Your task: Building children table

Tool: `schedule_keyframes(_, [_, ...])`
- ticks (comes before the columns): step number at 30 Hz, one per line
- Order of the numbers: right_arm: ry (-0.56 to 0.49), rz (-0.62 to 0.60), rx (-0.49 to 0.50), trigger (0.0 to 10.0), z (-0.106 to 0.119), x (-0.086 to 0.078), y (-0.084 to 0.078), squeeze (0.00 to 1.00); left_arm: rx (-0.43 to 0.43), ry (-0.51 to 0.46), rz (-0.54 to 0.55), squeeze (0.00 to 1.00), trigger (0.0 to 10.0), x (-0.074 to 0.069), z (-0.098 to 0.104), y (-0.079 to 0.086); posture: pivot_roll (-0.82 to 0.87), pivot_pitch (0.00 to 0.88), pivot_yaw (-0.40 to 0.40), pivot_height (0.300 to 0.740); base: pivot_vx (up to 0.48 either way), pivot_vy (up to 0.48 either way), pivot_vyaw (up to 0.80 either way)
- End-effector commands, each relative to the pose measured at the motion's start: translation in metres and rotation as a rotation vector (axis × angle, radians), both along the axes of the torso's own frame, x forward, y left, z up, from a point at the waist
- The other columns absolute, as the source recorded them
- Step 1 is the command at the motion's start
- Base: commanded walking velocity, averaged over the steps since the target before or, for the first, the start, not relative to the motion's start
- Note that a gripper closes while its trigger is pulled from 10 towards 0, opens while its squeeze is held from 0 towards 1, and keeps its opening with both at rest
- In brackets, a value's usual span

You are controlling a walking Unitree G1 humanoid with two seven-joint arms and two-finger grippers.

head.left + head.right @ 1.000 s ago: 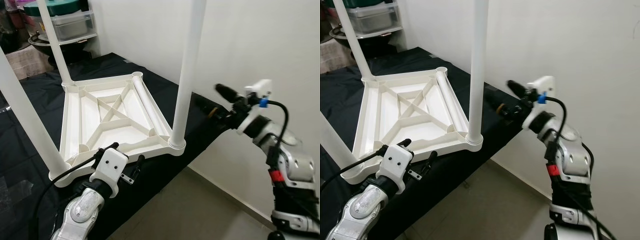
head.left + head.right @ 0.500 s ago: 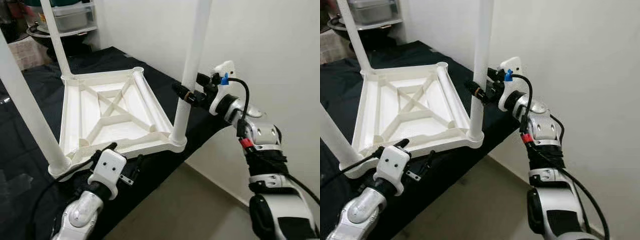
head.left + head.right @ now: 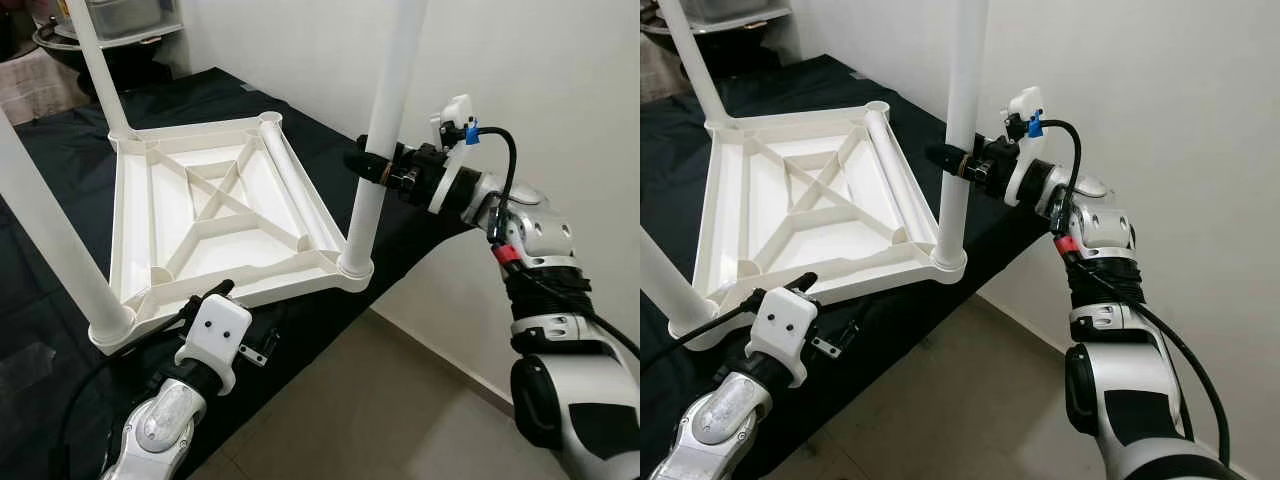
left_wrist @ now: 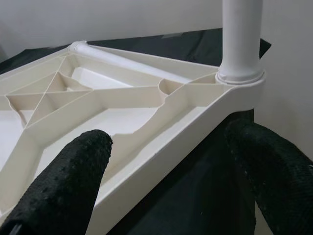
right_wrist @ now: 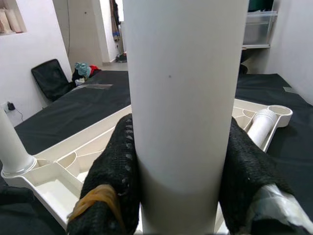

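A white children's table top [image 3: 215, 215] lies upside down on a black-covered surface. Three white legs stand upright in its corner sockets: one at the near right corner [image 3: 385, 110], one at the near left [image 3: 50, 240] and one at the far left [image 3: 95, 60]. Another leg [image 3: 292, 190] lies loose along the top's right edge, by the open far right socket [image 3: 269, 120]. My right gripper [image 3: 368, 167] is shut on the near right leg at mid height, its fingers [image 5: 115, 166] pressed on both sides. My left gripper [image 3: 248, 315] is open, low at the front edge, facing the top's near right corner [image 4: 239, 83].
The black-covered surface [image 3: 300, 330] ends just in front of the top, with tiled floor [image 3: 380, 410] below. A white wall [image 3: 540, 70] stands close on the right. A shelf with plastic bins [image 3: 130, 15] is at the back left. A black chair [image 5: 49, 81] stands farther off.
My right gripper came in from the right and closed around the near right leg. The left gripper stays low at the front. The camera has shifted a little.
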State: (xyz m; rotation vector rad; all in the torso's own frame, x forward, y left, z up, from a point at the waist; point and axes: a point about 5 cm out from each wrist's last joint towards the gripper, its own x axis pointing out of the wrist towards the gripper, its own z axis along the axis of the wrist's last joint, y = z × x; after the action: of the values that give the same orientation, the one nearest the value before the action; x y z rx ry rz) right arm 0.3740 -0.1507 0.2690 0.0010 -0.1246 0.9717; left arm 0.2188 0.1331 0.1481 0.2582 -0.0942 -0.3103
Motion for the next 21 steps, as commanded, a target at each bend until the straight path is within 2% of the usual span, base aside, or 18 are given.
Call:
schedule_keyframes(1, [0.074, -0.013, -0.03, 0.0, -0.018, 0.0, 0.012, 0.0, -0.017, 0.015, -0.002, 0.0, 10.0, -0.002, -0.001, -0.001, 0.01, 0.104, -0.076, 0.74, 0.0, 0.0, 0.0])
schedule_keyframes(2, [0.074, -0.013, -0.03, 0.0, -0.018, 0.0, 0.012, 0.0, -0.017, 0.015, -0.002, 0.0, 10.0, -0.002, -0.001, -0.001, 0.01, 0.104, -0.076, 0.74, 0.0, 0.0, 0.0])
schedule_keyframes(3, [0.083, -0.104, -0.073, 0.0, -0.026, 0.0, 0.019, 0.0, -0.017, 0.015, -0.001, 0.0, 10.0, -0.002, -0.001, -0.002, 0.01, 0.1, -0.09, 0.74, 0.0, 0.0, 0.0])
schedule_keyframes(4, [0.087, -0.598, -0.006, 0.0, -0.036, 0.004, 0.013, 0.0, -0.016, 0.015, 0.001, 0.0, 10.0, -0.001, -0.003, -0.001, 0.01, 0.078, -0.121, 0.74, 0.0, 0.0, 0.0])
schedule_keyframes(5, [0.087, -0.598, -0.006, 0.0, -0.036, 0.004, 0.013, 0.0, -0.016, 0.015, 0.001, 0.0, 10.0, -0.001, -0.003, -0.001, 0.01, 0.078, -0.121, 0.74, 0.0, 0.0, 0.0])
schedule_keyframes(6, [0.109, -0.981, 0.05, 0.0, -0.044, 0.0, 0.0, 0.0, -0.015, 0.015, 0.002, 0.0, 10.0, -0.001, -0.004, -0.001, 0.01, 0.078, -0.121, 0.74, 0.0, 0.0, 0.0])
schedule_keyframes(7, [0.112, -1.03, 0.071, 0.0, -0.05, -0.01, 0.025, 0.0, -0.031, 0.02, 0.012, 0.0, 10.0, 0.001, -0.005, 0.001, -0.02, 0.063, -0.074, 0.74, 0.0, 0.0, 0.0])
schedule_keyframes(8, [0.112, -1.03, 0.071, 0.0, -0.05, -0.01, 0.025, 0.0, -0.031, 0.02, 0.012, 0.0, 10.0, 0.001, -0.005, 0.001, -0.02, 0.063, -0.074, 0.74, 0.0, 0.0, 0.0])
schedule_keyframes(9, [0.154, -0.956, 0.099, 0.0, -0.054, -0.014, 0.059, 0.0, -0.041, 0.024, 0.023, 0.0, 10.0, 0.004, -0.006, 0.002, -0.04, 0.046, -0.057, 0.74, 0.0, 0.0, 0.0])
schedule_keyframes(10, [0.154, -0.956, 0.099, 0.0, -0.054, -0.014, 0.059, 0.0, -0.041, 0.024, 0.023, 0.0, 10.0, 0.004, -0.006, 0.002, -0.04, 0.046, -0.057, 0.74, 0.0, 0.0, 0.0])
schedule_keyframes(11, [0.171, -0.821, 0.106, 0.0, -0.055, -0.017, 0.088, 0.0, -0.044, 0.025, 0.027, 0.0, 10.0, 0.007, -0.007, 0.003, -0.04, 0.046, -0.057, 0.74, 0.0, 0.0, 0.0])
schedule_keyframes(12, [0.177, -0.703, 0.099, 0.0, -0.054, -0.017, 0.109, 0.0, -0.043, 0.026, 0.017, 0.0, 10.0, 0.012, -0.009, 0.003, 0.0, 0.0, -0.071, 0.74, 0.0, 0.0, 0.0])
schedule_keyframes(13, [0.177, -0.703, 0.099, 0.0, -0.054, -0.017, 0.109, 0.0, -0.043, 0.026, 0.017, 0.0, 10.0, 0.012, -0.009, 0.003, 0.0, 0.0, -0.071, 0.74, 0.0, 0.0, 0.0])
schedule_keyframes(15, [0.199, -0.599, 0.08, 0.0, -0.055, -0.015, 0.121, 0.0, -0.049, 0.024, 0.001, 0.0, 10.0, 0.017, -0.011, 0.002, -0.01, 0.0, -0.082, 0.74, 0.0, 0.0, 0.0])
schedule_keyframes(16, [0.199, -0.599, 0.08, 0.0, -0.055, -0.015, 0.121, 0.0, -0.049, 0.024, 0.001, 0.0, 10.0, 0.017, -0.011, 0.002, -0.01, 0.0, -0.082, 0.74, 0.0, 0.0, 0.0])
schedule_keyframes(17, [0.199, -0.517, 0.05, 10.0, -0.054, -0.015, 0.126, 0.0, -0.051, 0.02, 0.003, 0.0, 10.0, 0.019, -0.011, 0.001, -0.01, 0.0, -0.089, 0.74, 0.0, 0.0, 0.0])
schedule_keyframes(18, [0.21, -0.442, 0.065, 10.0, -0.052, -0.017, 0.127, 0.0, -0.054, 0.015, 0.014, 0.0, 10.0, 0.019, -0.011, 0.001, -0.01, 0.0, -0.095, 0.74, 0.0, 0.0, 0.0])
schedule_keyframes(21, [0.215, -0.395, 0.078, 10.0, -0.049, -0.019, 0.128, 0.0, -0.055, 0.011, 0.022, 0.0, 10.0, 0.019, -0.011, 0.001, -0.01, 0.0, -0.096, 0.74, 0.0, 0.0, 0.0])
